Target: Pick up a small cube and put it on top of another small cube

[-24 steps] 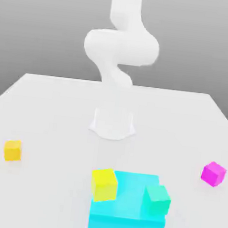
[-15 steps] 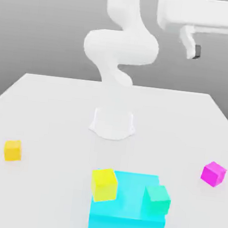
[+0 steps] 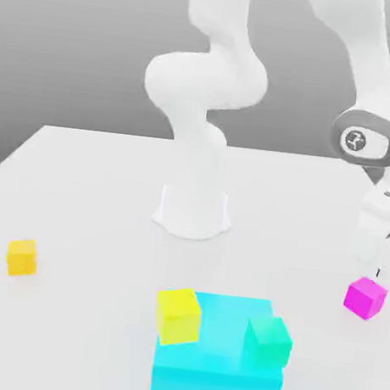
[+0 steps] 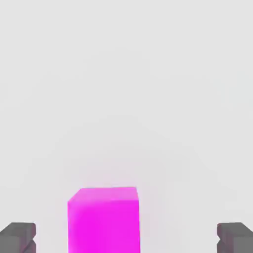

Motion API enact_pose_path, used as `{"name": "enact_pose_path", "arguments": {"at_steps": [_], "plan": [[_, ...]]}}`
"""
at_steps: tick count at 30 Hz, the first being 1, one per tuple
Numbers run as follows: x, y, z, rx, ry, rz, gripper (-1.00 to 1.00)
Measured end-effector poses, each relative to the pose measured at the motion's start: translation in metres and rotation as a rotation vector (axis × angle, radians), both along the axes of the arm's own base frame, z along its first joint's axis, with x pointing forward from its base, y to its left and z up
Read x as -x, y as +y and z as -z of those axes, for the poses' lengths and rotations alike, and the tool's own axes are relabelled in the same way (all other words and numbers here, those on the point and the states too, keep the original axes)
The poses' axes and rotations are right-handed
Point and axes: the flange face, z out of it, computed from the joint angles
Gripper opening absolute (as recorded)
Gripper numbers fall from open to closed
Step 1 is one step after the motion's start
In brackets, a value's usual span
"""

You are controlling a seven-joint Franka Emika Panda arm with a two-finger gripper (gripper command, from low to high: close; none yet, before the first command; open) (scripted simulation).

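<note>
The small cube [image 3: 365,296], plain magenta-pink, rests on the white table [image 3: 97,187] at the exterior view's right. My gripper [image 3: 388,265] hangs just above it, arm reaching down from overhead. In the hand view the small cube [image 4: 104,220] lies between my two dark fingertips [image 4: 18,237], and the gripper [image 4: 126,238] is open with wide gaps on both sides of the cube. Nothing is held. A small orange-yellow cube [image 3: 21,257] sits alone at the exterior view's left.
A big cyan block [image 3: 217,367] stands at the front centre, with a yellow cube [image 3: 178,315] at its left top corner and a teal-green cube [image 3: 268,341] at its right. The arm's white base [image 3: 193,211] rises mid-table.
The hand has dropped from high at the upper right down to just above the magenta cube. None of the cubes has moved.
</note>
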Motion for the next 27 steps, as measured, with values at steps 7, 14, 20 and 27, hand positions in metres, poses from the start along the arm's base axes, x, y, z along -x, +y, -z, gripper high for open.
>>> {"name": "enact_pose_path", "arguments": {"at_steps": [7, 14, 20, 27], "plan": [[0.004, -0.001, 0.050, 0.004, 0.005, -0.004, -1.00], [0.003, 0.000, 0.033, 0.003, 0.005, -0.003, -1.00], [-0.025, -0.013, -0.023, 0.009, 0.000, 0.003, -1.00], [-0.147, -0.105, -0.080, 0.016, -0.002, 0.067, -1.00]]}}
